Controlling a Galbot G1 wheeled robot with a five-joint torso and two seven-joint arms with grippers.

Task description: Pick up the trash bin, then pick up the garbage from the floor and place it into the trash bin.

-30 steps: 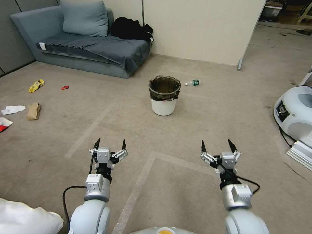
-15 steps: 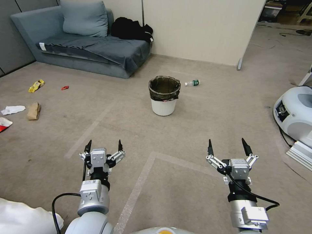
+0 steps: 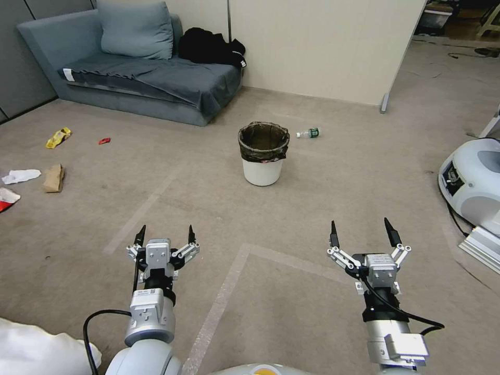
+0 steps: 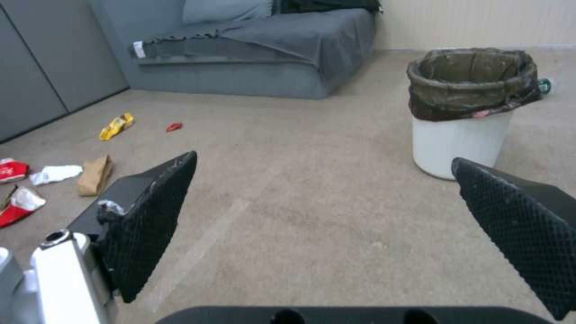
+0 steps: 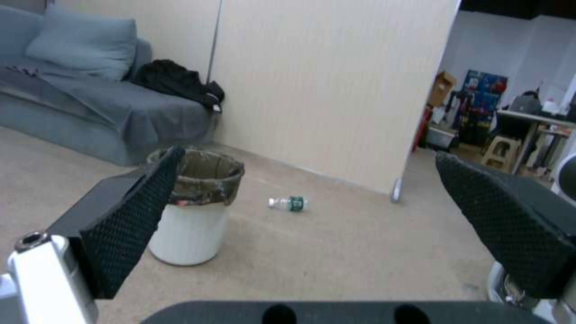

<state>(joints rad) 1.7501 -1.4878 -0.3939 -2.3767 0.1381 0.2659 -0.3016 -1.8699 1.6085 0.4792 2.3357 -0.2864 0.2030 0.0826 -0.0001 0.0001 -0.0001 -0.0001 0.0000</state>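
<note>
The white trash bin (image 3: 262, 154) (image 4: 461, 114) (image 5: 192, 211) with a dark liner stands upright on the floor (image 3: 312, 208), centre of the head view. A clear bottle (image 3: 308, 133) (image 5: 289, 203) lies just right of it. At far left lie a yellow wrapper (image 3: 58, 137) (image 4: 116, 126), a small red wrapper (image 3: 104, 140) (image 4: 174, 127), a white tissue (image 3: 21, 175) (image 4: 56, 173), a brown paper bag (image 3: 53, 177) (image 4: 95, 174) and a red-and-white wrapper (image 3: 6, 198) (image 4: 17, 206). My left gripper (image 3: 164, 235) and right gripper (image 3: 362, 232) hover open and empty, well short of the bin.
A grey sofa (image 3: 130, 67) with a black garment (image 3: 211, 47) stands at the back left, against a beige partition (image 3: 323, 47). A white machine (image 3: 471, 182) sits at the right edge. Open carpet with pale tape lines (image 3: 219, 302) lies between me and the bin.
Both arms drew back toward me over the last second, then steadied. The right gripper's fingers stayed fully open. The bin and litter have not moved.
</note>
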